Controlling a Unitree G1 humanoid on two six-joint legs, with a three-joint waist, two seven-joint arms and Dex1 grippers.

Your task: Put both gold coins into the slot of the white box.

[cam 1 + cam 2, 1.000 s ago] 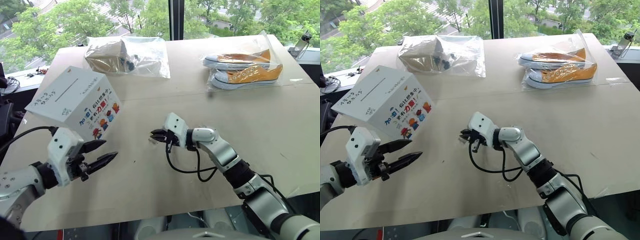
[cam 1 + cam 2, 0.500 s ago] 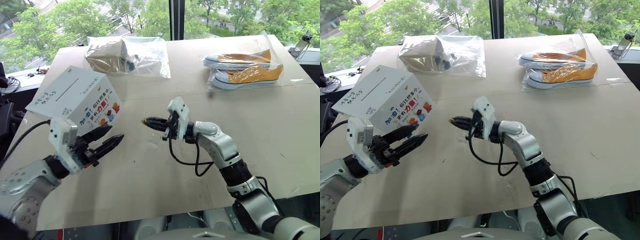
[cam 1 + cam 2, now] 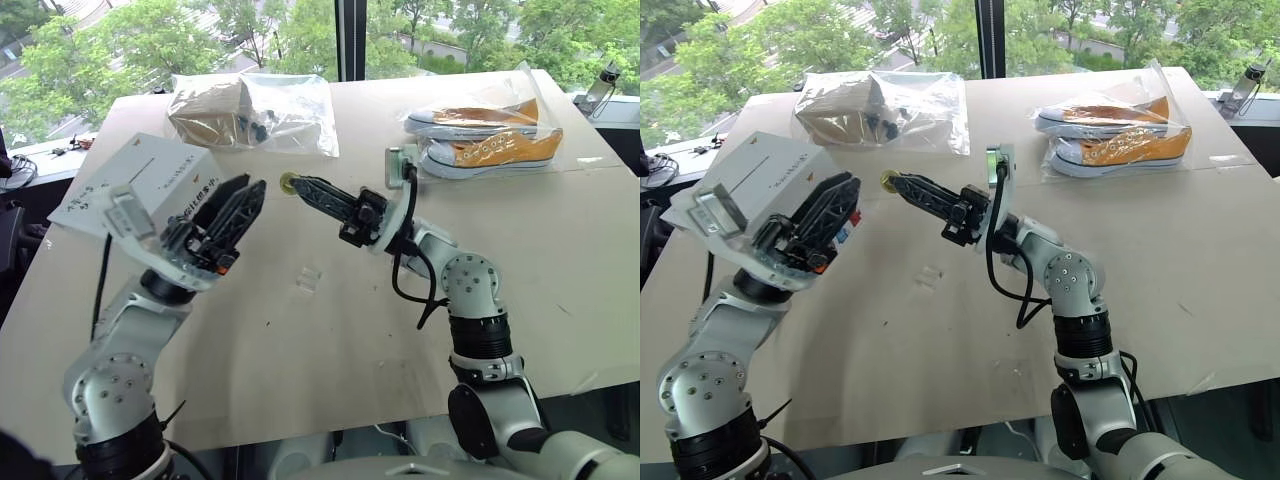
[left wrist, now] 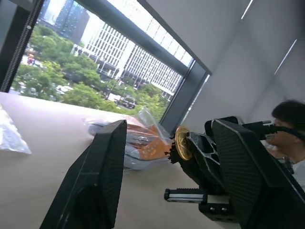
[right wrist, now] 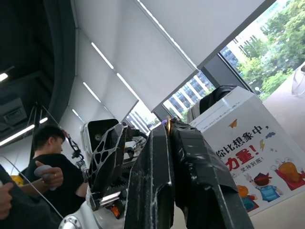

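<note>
Sunlit windows back a tan tabletop [image 3: 330, 330]. Raised off it, the right end effector [image 3: 296, 186] is clenched on one gold coin [image 3: 288, 183], held out toward the left end effector. Beside it, the left end effector [image 3: 240, 205] hangs spread, empty.

2 head views look down over the table [image 3: 560, 250]; 2 wrist views face level, sharing the window [image 4: 95, 52].

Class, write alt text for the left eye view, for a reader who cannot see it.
The right gripper holds a gold coin above the table, facing the open left gripper. The white box sits behind the left gripper; bagged orange shoes lie far right.
</note>
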